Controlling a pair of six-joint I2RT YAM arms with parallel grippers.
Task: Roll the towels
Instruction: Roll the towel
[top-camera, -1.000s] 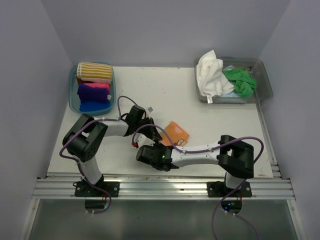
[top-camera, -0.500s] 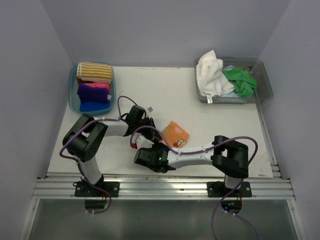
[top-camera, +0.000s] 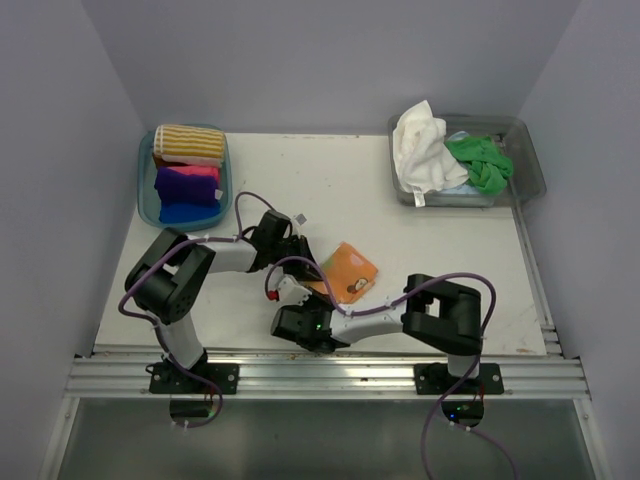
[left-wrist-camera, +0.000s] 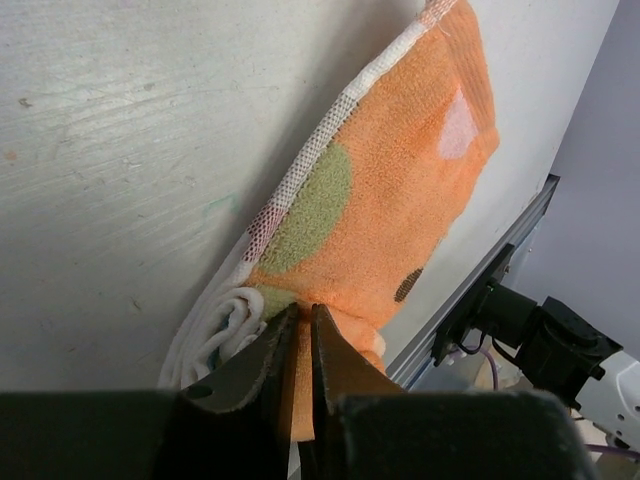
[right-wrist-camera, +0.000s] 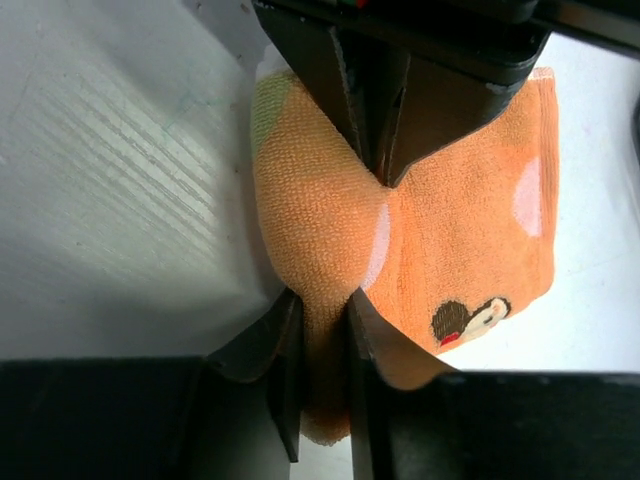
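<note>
The left tool (left-wrist-camera: 298, 318) and the right tool (right-wrist-camera: 322, 305) are each pinched narrow on a fold of the orange towel (top-camera: 345, 268) lying on the bench (top-camera: 420, 250).

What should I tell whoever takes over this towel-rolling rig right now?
Left gripper: shut on one end of the orange towel.
Right gripper: pinching the same towel, facing the left one.
Where: the orange towel lies mid-table, bunched at the grip, flat beyond it.
Done: striped towel, purple towel and blue towel sit rolled in the left tub.
Left: roll the orange one; white towel and green towel lie crumpled in the right tub.
</note>
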